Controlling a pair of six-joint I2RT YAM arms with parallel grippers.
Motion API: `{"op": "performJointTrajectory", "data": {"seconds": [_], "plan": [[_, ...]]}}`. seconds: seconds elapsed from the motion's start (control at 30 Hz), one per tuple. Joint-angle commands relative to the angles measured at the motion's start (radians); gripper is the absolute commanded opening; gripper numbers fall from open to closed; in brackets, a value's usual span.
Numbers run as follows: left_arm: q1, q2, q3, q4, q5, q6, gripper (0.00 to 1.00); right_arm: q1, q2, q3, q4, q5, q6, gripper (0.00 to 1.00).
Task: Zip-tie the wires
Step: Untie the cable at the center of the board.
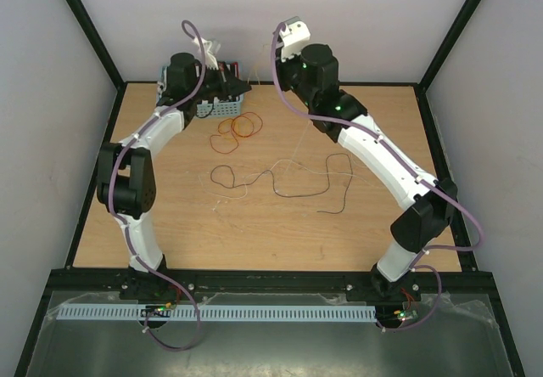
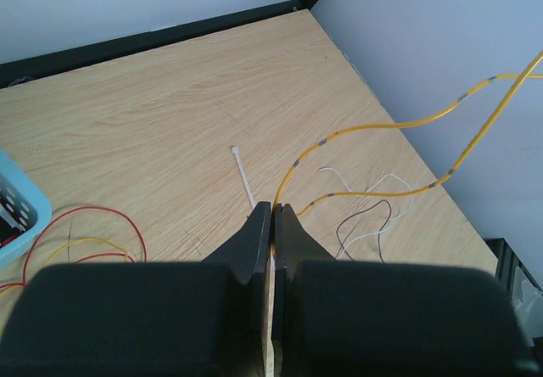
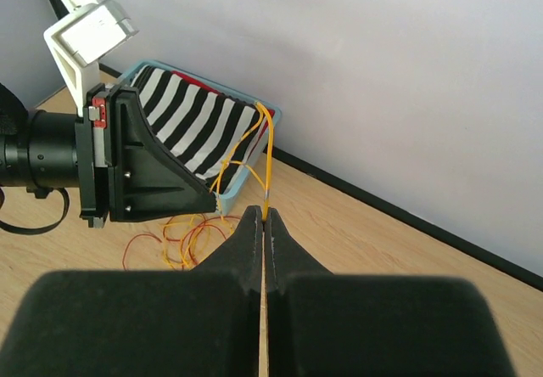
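A yellow wire (image 3: 268,152) hangs slack between my two grippers. My left gripper (image 2: 273,208) is shut on one end, and the wire (image 2: 399,125) curves away up to the right. My right gripper (image 3: 264,216) is shut on the other end, raised above the table's far side (image 1: 282,42). The left gripper (image 1: 246,82) is beside the blue basket. Red and orange wire loops (image 1: 237,131) lie on the table in front of the basket. A black-brown wire (image 1: 284,186) curls mid-table. A white zip tie (image 2: 243,176) lies flat ahead of the left gripper.
A blue basket (image 1: 222,104) with a black-and-white striped cloth (image 3: 199,126) stands at the back left. Thin white strands (image 1: 242,194) lie near the black-brown wire. Grey walls and black frame bars close the table's back and sides.
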Motion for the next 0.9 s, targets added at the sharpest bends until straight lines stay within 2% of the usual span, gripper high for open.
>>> {"op": "performJointTrajectory", "data": {"seconds": [0.0, 0.17, 0.27, 0.33, 0.43, 0.5, 0.57, 0.67, 0.87], "plan": [[0.011, -0.058, 0.008, 0.043, -0.027, 0.016, 0.0, 0.004, -0.045, -0.021, 0.066, 0.003, 0.015, 0.0], [0.121, -0.146, 0.019, 0.04, -0.059, -0.105, 0.0, 0.003, -0.016, -0.037, 0.073, 0.031, 0.008, 0.02], [0.21, -0.202, 0.025, 0.003, -0.075, -0.217, 0.0, 0.003, 0.007, -0.066, 0.089, 0.008, 0.018, 0.17], [0.261, -0.244, 0.036, -0.1, -0.125, -0.259, 0.0, 0.002, 0.028, -0.084, 0.096, -0.01, 0.032, 0.29], [0.333, -0.301, 0.031, -0.183, -0.172, -0.292, 0.0, 0.001, 0.06, -0.1, 0.089, -0.039, 0.049, 0.46], [0.37, -0.344, 0.023, -0.208, -0.19, -0.294, 0.0, 0.001, 0.068, -0.134, 0.105, -0.059, 0.059, 0.64], [0.397, -0.375, 0.024, -0.237, -0.201, -0.285, 0.0, 0.001, 0.065, -0.201, 0.154, -0.093, 0.064, 0.73], [0.418, -0.423, 0.04, -0.278, -0.212, -0.254, 0.0, 0.001, 0.068, -0.305, 0.253, -0.197, 0.059, 0.8], [0.426, -0.49, 0.107, -0.364, -0.235, -0.186, 0.0, 0.003, 0.169, -0.384, 0.399, -0.407, 0.093, 0.85]]}}
